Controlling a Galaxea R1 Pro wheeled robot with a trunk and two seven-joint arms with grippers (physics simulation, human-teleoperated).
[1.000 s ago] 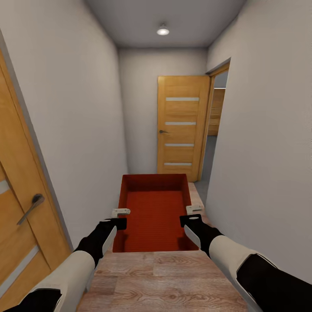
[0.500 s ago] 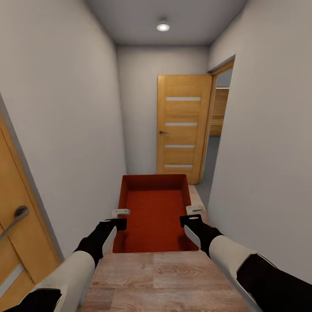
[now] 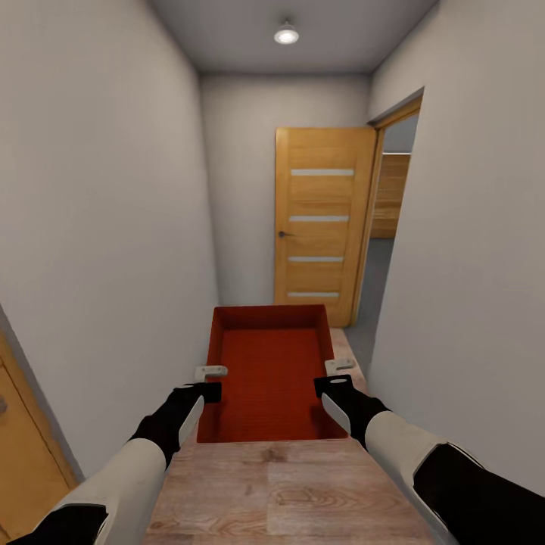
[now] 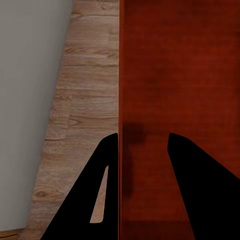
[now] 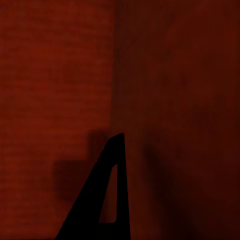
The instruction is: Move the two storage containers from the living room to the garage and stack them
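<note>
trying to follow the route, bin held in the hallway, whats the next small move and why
Probably keep rolling straight ahead, then bear right. Both grippers, left and right, clamp the bin's side walls, so it is carried level. The open door ahead leaves a doorway on the right with grey floor beyond.

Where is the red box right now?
In the head view the storage container is held up in front of the robot, between the left gripper and right gripper, in a narrow hallway facing a wooden door.
</note>
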